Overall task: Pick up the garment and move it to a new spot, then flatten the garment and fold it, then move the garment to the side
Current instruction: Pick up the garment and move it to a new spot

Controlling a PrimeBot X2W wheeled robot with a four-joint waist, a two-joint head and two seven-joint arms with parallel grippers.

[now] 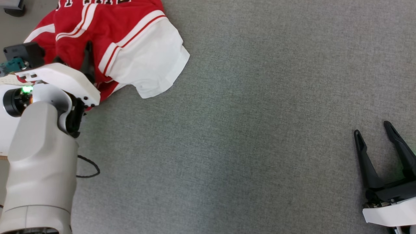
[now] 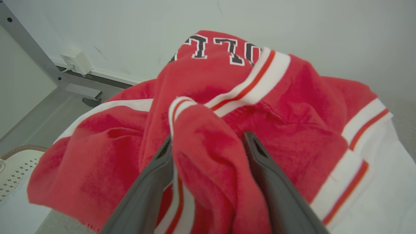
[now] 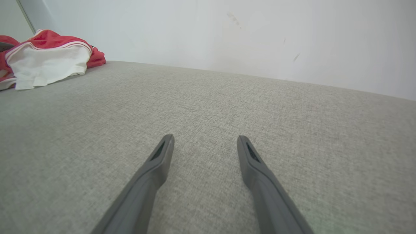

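The garment point(image 1: 130, 42), a red jersey with white stripes, black lettering and a white sleeve, lies bunched at the far left of the grey surface. My left gripper point(image 2: 208, 139) stands open, its two dark fingers straddling a raised red fold of the garment point(image 2: 292, 113); the fabric fills the gap between them. In the head view one left finger point(image 1: 87, 61) pokes into the cloth above the pale forearm. My right gripper point(image 1: 372, 130) rests open at the lower right, far from the garment point(image 3: 48, 61), with nothing between its fingers point(image 3: 205, 139) but bare cloth surface.
A grey woven surface point(image 1: 243, 130) stretches wide between the two arms. A black cable point(image 1: 89, 169) loops by the left forearm. Behind the garment run a metal frame bar point(image 2: 29, 48) and a white box point(image 2: 76, 60) on the pale wall.
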